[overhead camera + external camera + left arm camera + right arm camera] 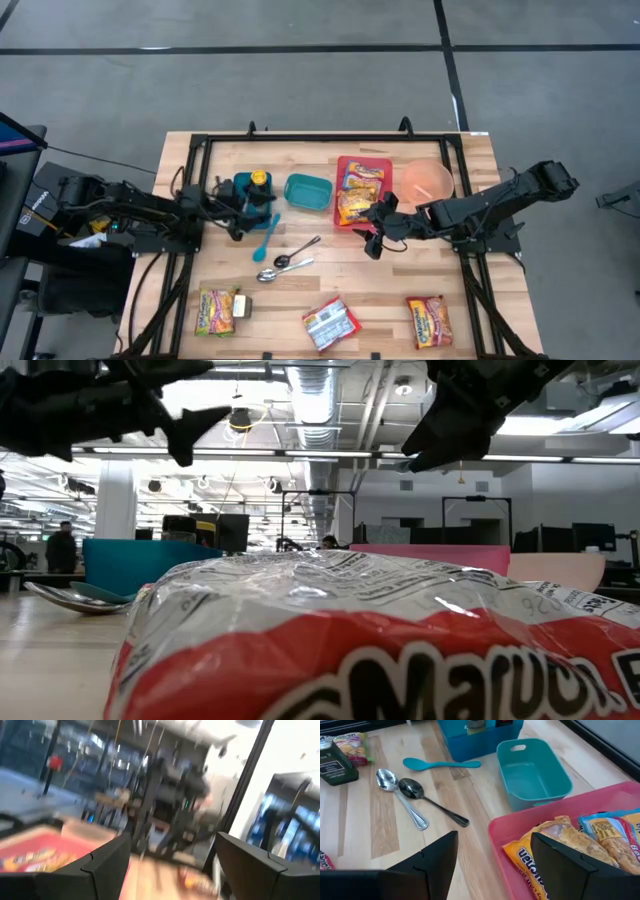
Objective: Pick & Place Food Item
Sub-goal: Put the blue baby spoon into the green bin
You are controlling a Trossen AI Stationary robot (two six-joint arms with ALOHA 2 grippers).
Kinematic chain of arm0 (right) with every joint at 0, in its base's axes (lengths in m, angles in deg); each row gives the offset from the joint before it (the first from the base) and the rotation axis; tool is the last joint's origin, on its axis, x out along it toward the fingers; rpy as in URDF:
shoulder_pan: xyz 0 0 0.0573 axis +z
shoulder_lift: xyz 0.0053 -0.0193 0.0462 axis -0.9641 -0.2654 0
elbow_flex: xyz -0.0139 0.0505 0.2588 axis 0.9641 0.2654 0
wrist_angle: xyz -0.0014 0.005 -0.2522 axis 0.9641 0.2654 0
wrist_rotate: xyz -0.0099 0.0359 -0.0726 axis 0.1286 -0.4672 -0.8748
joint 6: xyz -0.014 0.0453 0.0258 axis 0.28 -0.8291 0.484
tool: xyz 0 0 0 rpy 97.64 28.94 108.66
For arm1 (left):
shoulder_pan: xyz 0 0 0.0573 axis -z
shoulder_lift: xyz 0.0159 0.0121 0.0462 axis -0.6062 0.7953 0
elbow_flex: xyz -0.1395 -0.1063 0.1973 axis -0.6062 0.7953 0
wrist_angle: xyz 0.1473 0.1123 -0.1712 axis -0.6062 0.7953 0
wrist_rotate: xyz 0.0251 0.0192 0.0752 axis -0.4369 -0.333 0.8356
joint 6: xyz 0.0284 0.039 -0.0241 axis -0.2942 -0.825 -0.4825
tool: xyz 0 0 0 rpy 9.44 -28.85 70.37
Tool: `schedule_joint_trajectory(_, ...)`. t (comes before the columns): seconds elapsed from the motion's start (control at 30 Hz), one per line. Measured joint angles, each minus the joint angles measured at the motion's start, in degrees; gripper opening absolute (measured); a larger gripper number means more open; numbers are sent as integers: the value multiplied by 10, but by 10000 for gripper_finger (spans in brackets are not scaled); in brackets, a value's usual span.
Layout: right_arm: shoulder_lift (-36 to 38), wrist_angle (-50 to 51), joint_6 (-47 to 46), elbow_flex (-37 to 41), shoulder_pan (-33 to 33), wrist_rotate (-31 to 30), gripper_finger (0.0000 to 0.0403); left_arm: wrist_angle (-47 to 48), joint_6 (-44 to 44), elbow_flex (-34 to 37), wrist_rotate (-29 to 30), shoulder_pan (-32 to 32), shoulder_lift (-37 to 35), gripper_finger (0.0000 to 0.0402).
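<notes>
— Where is your right claw (pixel 374 238)?

— Over the bench (pixel 440 270), just beside the near end of the red tray (pixel 530 820). Its fingers stand apart, gripping nothing.

— And the food?

— Two noodle packets (pixel 555 847) lie in that tray. The teal bin (pixel 532 772) beside it holds nothing I can see. Three more packets (pixel 331 323) lie along the near edge.

— Your left claw (pixel 238 205)?

— Open too, empty, by the blue caddy (pixel 255 190).
</notes>
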State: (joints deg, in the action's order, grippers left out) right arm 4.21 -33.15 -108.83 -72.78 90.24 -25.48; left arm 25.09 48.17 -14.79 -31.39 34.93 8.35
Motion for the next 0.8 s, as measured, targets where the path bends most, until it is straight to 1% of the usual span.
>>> schedule_joint_trajectory(0.23, 0, 23, 0, 0, 2, 0, 245, 313, -10, -119, 34, 32, 0, 285)
schedule_joint_trajectory(0.3, 0, 29, -2, 0, 2, 0, 245, 386, -9, -152, 44, 47, 0, 285)
schedule_joint_trajectory(0.4, 0, 33, -2, 0, 2, -1, 245, 447, 7, -182, 61, 73, 0, 285)
schedule_joint_trajectory(0.53, 0, 33, -2, 0, 2, -1, 245, 507, 55, -205, 61, 100, 0, 285)
schedule_joint_trajectory(0.7, 0, 33, -2, 0, 2, -1, 245, 622, 114, -231, 66, 122, 0, 284)
schedule_joint_trajectory(0.8, 0, 33, -2, 0, 2, -1, 245, 656, 146, -240, 78, 137, 0, 284)
